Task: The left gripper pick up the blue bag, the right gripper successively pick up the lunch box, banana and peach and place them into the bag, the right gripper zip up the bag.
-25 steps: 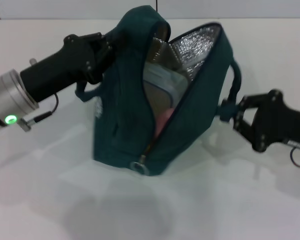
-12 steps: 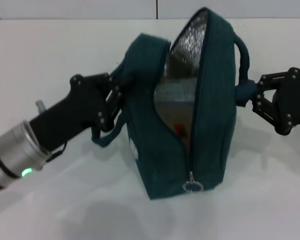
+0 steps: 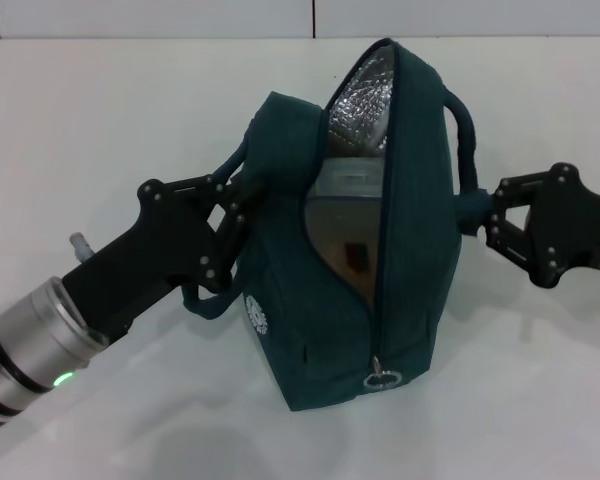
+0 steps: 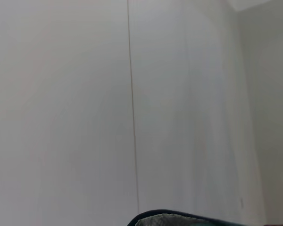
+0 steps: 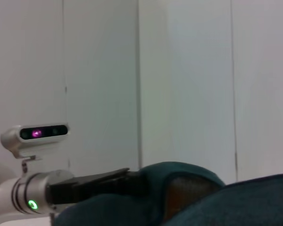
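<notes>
Standing upright on the white table, the blue bag is braced from both sides — a sensible hold for zipping, since the fabric would otherwise slump and drag with the slider. Nearest the camera, the zipper's metal ring pull hangs at the low front end of the open seam, well below and inward of the right gripper, so none of the zip looks closed yet. The left gripper is pressed together on the near handle and the bag's left wall, judging by the bunched cloth between its fingers, and it seems to keep that side taut. On the far side of the bag from it, the right gripper pinches the other handle where the loop comes down the right wall. Between the two grippers the mouth gapes, showing the lunch box against the silver lining. Banana and peach cannot be made out inside. To zip, the right gripper would need to let go and drop to the ring — my judgement only.
</notes>
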